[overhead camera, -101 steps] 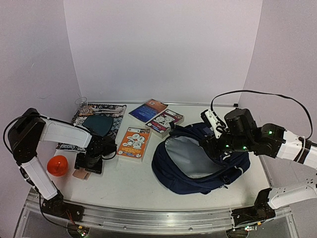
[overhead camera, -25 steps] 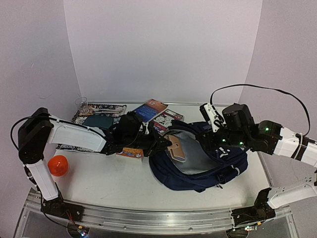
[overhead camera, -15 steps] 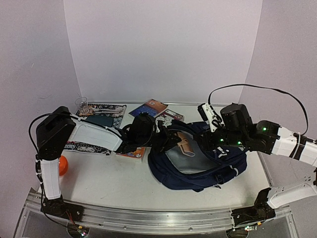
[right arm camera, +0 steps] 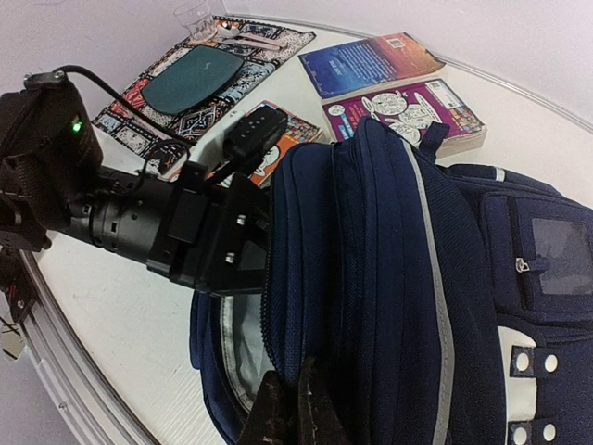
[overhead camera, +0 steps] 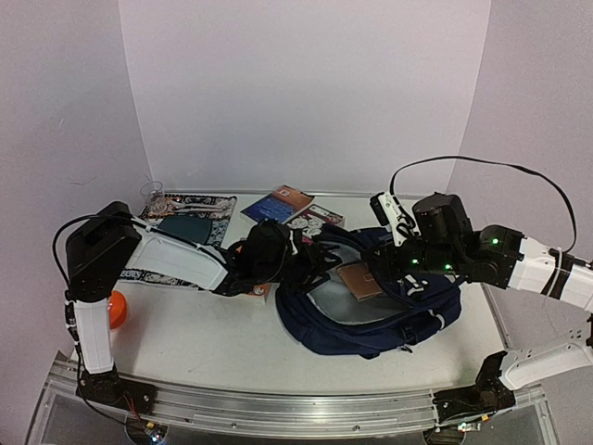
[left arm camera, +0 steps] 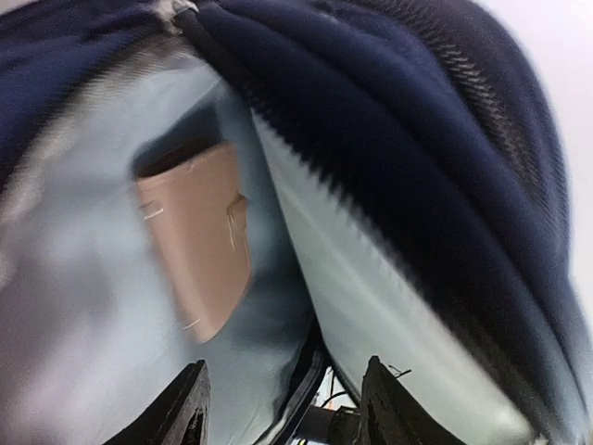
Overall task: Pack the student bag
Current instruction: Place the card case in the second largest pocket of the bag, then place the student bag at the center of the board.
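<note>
Top external: on the table [overhead camera: 232, 343] the navy bag [overhead camera: 371, 329] lies right of centre, mouth gaping leftward. Right pincer [right arm camera: 295, 408] pressed together on its rim, propping it open. Left pincer [left arm camera: 283, 408] spread inside the mouth; tan case [overhead camera: 359, 280] on the grey lining, apart from the fingers. Reads as drop-off done. Next: back the left arm out without snagging the rim, fetch another item. Mat [overhead camera: 208, 202] and three books [overhead camera: 278, 201] lie behind; left arm crosses the orange one. Ball [overhead camera: 117, 309] far left.
</note>
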`<state>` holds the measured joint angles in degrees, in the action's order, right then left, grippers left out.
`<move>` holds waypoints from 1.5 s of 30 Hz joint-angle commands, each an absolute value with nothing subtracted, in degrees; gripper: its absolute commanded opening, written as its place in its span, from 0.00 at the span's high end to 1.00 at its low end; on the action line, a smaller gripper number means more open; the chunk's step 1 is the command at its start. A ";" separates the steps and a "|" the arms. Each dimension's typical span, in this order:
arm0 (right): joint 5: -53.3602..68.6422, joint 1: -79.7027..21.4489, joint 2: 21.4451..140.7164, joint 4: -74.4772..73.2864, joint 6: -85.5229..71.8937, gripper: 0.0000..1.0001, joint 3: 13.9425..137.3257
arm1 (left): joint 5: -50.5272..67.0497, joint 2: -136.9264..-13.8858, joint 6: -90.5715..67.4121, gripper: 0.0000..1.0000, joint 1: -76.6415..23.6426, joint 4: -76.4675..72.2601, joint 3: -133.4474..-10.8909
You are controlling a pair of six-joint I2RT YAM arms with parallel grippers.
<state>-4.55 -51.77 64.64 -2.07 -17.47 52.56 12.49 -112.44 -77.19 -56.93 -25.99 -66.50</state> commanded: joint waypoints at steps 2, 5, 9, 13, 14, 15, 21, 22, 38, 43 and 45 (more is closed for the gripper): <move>-3.69 -51.78 63.10 4.71 -17.64 1.00 53.94 | 8.34 -101.71 -71.08 0.43 -56.63 -24.84 -61.28; -3.65 -51.82 63.11 4.28 -17.89 1.00 53.57 | 5.92 -97.71 -66.98 0.42 -56.51 -19.07 -60.24; -1.63 -51.85 64.20 2.72 -17.92 1.00 53.10 | 0.94 -93.35 -61.10 0.39 -55.43 -8.87 -60.27; 2.67 -51.84 67.41 0.76 -19.58 1.00 52.20 | 1.21 -91.94 -56.50 0.37 -51.73 -4.25 -60.55; 3.47 -51.82 68.08 0.55 -20.24 1.00 51.69 | 2.27 -92.26 -55.44 0.37 -50.61 -3.63 -60.85; 4.26 -51.81 68.78 0.30 -20.73 1.00 51.10 | 3.46 -92.82 -54.40 0.37 -49.36 -2.77 -61.34; 3.39 -51.85 70.82 -3.03 -25.51 1.00 48.34 | 9.20 -100.09 -45.59 0.37 -46.73 4.30 -70.12; 2.87 -51.84 70.90 -3.67 -26.29 1.00 47.97 | 10.68 -101.60 -44.74 0.37 -46.69 4.75 -71.29; -8.92 -50.72 68.55 -13.17 -33.24 1.00 46.70 | 21.68 -113.21 -43.41 0.66 -53.49 5.38 -73.69; -7.61 -50.71 68.26 -13.77 -31.30 0.91 49.29 | 22.32 -112.64 -43.24 0.85 -58.07 5.14 -72.07; -5.77 -50.71 68.71 -14.13 -30.38 0.84 50.92 | 21.48 -111.20 -42.56 0.87 -59.43 4.87 -71.52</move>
